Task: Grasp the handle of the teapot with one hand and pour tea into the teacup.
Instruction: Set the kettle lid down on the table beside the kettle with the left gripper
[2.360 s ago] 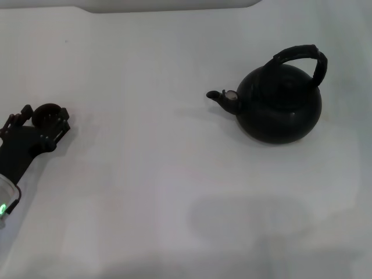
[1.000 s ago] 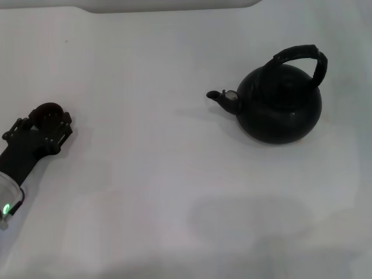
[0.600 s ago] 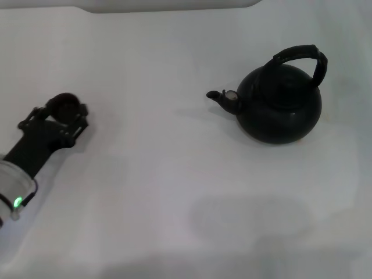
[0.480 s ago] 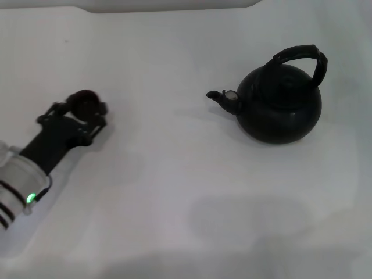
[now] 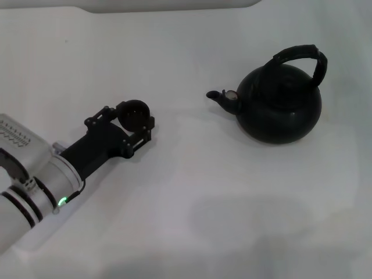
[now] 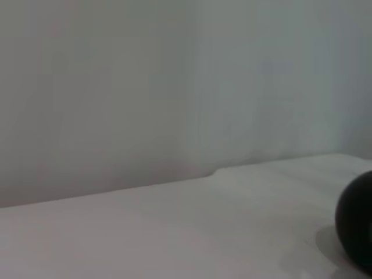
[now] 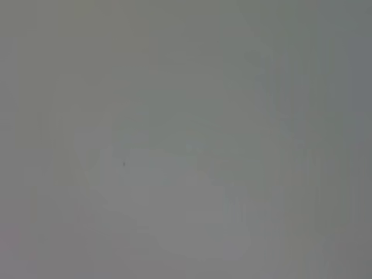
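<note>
The matte-black teapot (image 5: pixel 279 104) stands upright on the white table at the right, its spout (image 5: pixel 222 97) pointing left and its arched handle (image 5: pixel 302 58) free. The tiny dark teacup (image 5: pixel 133 111) sits between the fingers of my left gripper (image 5: pixel 136 120), which is shut on it, left of the spout with a gap between them. I cannot tell whether the cup rests on the table or hangs just above it. A dark rounded shape (image 6: pixel 357 224) shows in the left wrist view; I cannot tell what it is. My right gripper is out of view.
The white table (image 5: pixel 192 192) stretches all around, with a pale raised edge (image 5: pixel 168 4) at the back. The right wrist view shows only a plain grey surface.
My left arm has swung in from the table's left edge toward the middle, carrying the teacup right and closer to the teapot's spout. The teapot has not moved.
</note>
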You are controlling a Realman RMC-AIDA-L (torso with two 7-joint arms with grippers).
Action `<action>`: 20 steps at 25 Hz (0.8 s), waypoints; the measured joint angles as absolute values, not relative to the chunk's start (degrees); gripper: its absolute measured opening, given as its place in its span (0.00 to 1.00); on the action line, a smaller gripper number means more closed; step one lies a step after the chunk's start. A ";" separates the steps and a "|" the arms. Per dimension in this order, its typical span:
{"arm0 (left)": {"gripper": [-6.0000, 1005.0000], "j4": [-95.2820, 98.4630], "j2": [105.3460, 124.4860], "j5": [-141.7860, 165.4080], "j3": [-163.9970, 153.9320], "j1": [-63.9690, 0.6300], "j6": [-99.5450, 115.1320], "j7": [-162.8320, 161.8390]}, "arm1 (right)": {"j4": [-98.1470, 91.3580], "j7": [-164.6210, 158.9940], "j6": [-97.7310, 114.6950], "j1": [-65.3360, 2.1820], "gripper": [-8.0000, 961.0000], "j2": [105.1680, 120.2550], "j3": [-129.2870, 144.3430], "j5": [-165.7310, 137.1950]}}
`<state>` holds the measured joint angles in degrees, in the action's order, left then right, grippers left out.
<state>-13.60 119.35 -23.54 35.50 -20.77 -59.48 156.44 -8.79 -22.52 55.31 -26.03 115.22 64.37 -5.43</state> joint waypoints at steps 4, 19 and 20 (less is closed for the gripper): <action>0.70 -13.62 119.41 -23.55 34.83 -20.78 -59.37 156.46 | -8.92 -22.56 55.36 -26.07 0.90 115.22 64.41 -5.64; 0.70 -14.15 119.40 -23.54 32.96 -20.96 -56.53 156.61 | -8.97 -22.68 55.38 -26.20 0.90 115.31 64.51 -5.88; 0.70 -14.12 119.39 -23.53 32.94 -20.97 -56.51 156.62 | -8.97 -22.68 55.38 -26.20 0.90 115.31 64.51 -5.88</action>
